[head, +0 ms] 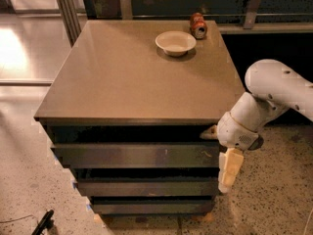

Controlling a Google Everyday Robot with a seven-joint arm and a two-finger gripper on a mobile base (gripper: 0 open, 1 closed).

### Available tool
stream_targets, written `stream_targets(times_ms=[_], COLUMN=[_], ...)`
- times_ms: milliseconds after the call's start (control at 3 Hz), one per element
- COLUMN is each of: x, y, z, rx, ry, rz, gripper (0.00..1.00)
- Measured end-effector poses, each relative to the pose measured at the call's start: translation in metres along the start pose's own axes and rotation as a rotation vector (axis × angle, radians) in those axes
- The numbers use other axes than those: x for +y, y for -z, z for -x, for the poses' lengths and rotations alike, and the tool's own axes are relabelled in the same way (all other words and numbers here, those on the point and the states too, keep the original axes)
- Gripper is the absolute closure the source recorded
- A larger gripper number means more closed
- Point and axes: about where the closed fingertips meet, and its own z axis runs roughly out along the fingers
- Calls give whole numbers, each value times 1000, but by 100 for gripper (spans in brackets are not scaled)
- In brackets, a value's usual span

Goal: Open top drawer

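Note:
The top drawer (137, 155) is the uppermost and widest of three dark fronts under the brown tabletop (142, 77). Its glossy grey-brown panel has no handle, and a dark gap runs between it and the tabletop. Its front stands a little proud of the two slimmer drawers (146, 186) below. My gripper (221, 150), on a white arm (274, 94) coming in from the right, is at the right end of the top drawer's front. A cream part of it pokes into the gap above the panel and another hangs down beside the drawer stack.
A cream bowl (175, 42) and a red can lying on its side (198, 25) sit at the far side of the tabletop. A railing runs behind the cabinet. Speckled floor lies around it, with a dark object (43, 223) at the lower left.

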Motion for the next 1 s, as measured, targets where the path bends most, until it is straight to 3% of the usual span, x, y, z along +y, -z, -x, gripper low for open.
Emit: stream_targets(times_ms=[333,1000], x=[-3,-2], y=[-18,-21], z=[2,2], rx=[-1,-8], ry=[14,17], rz=[38,59], gripper=[0,0])
